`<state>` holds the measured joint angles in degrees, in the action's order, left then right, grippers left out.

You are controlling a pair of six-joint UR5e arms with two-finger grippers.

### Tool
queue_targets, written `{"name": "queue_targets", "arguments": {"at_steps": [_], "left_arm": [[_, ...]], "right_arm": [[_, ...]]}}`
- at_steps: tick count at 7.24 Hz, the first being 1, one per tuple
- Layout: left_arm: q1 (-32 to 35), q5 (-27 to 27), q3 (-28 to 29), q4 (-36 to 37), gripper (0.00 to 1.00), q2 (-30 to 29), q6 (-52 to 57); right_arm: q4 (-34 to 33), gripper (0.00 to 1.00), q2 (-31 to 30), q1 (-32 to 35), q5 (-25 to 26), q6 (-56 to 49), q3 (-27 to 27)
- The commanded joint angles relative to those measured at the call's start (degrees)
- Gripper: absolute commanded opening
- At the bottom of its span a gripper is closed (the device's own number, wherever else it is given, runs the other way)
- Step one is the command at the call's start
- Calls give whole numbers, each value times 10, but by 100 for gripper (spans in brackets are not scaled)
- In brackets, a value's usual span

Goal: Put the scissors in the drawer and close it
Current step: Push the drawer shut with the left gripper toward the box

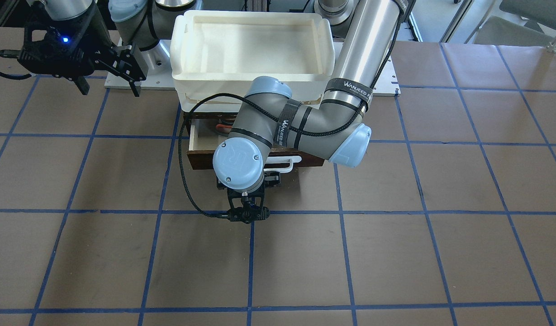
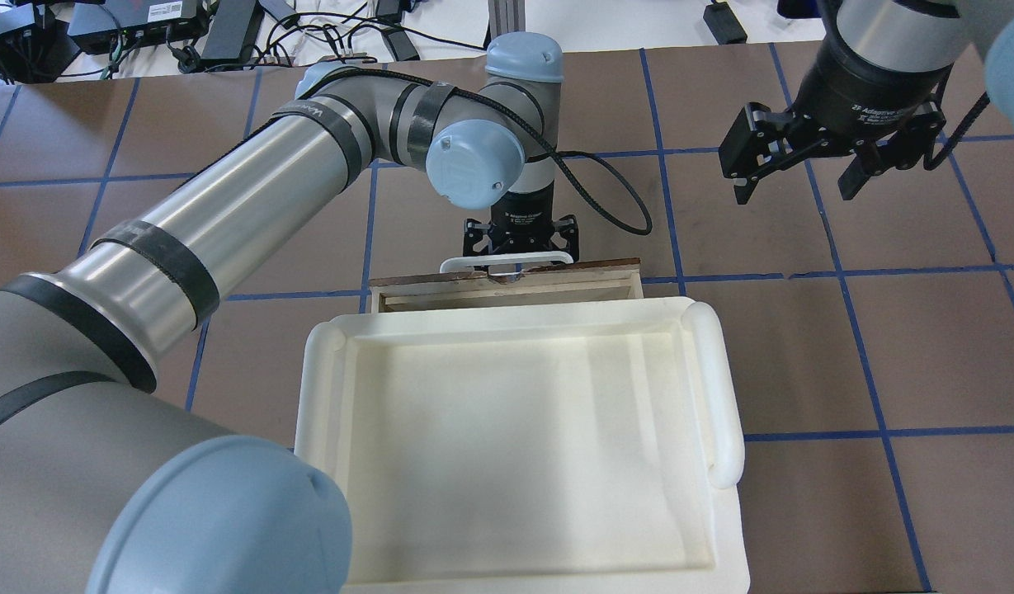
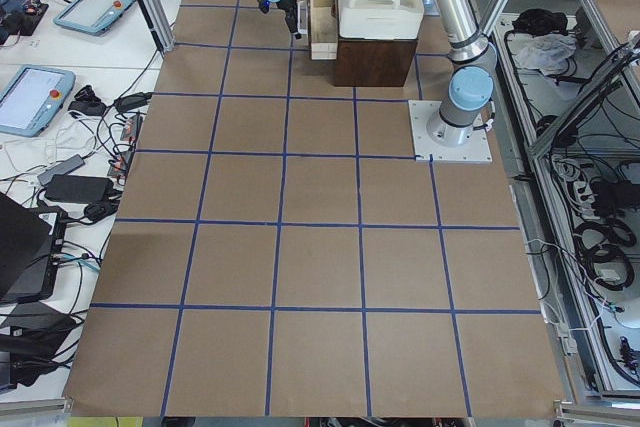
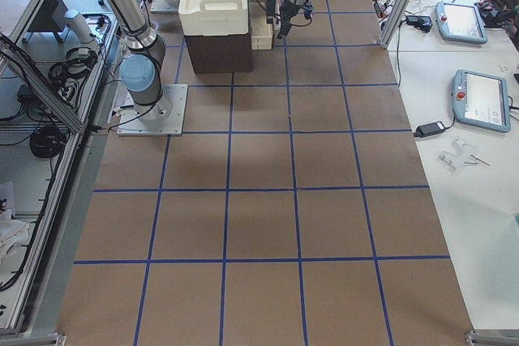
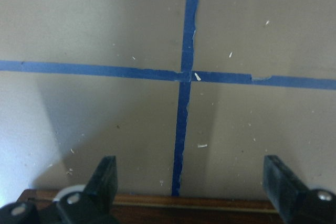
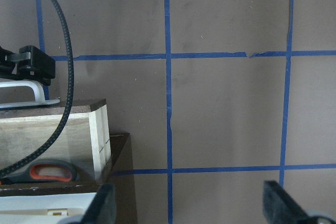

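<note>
The drawer (image 1: 204, 138) stands partly open under the white tray, pale inside, with a dark brown front and a white bar handle (image 2: 473, 264). The scissors (image 6: 48, 172) lie inside it near one end, with only their grey, red-orange lined handles showing. A sliver of them shows in the front-facing view (image 1: 222, 128). My left gripper (image 2: 519, 252) is open and empty, pointing down just in front of the drawer front at the handle. Its fingers (image 5: 105, 177) are spread wide. My right gripper (image 2: 795, 177) is open and empty, held above the table away from the drawer.
A large white plastic tray (image 2: 713, 379) sits on top of the dark wooden cabinet (image 6: 123, 182) that holds the drawer. The left arm's black cable (image 1: 182, 176) loops beside the drawer. Brown table with blue tape grid (image 1: 341, 213) all around.
</note>
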<state>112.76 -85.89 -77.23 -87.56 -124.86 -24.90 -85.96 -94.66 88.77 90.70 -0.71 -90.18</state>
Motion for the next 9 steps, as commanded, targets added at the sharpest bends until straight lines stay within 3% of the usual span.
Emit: {"name": "queue_targets", "arguments": {"at_steps": [1, 4, 9], "left_arm": [[8, 0, -41, -13, 100, 29, 0], [33, -2, -69, -47, 100, 60, -8], [38, -12, -60, -40, 100, 61, -16]], "right_arm": [[0, 100, -1, 0, 0, -1, 0], [0, 100, -1, 0, 1, -2, 0], [-1, 100, 0, 0, 0, -1, 0]]}}
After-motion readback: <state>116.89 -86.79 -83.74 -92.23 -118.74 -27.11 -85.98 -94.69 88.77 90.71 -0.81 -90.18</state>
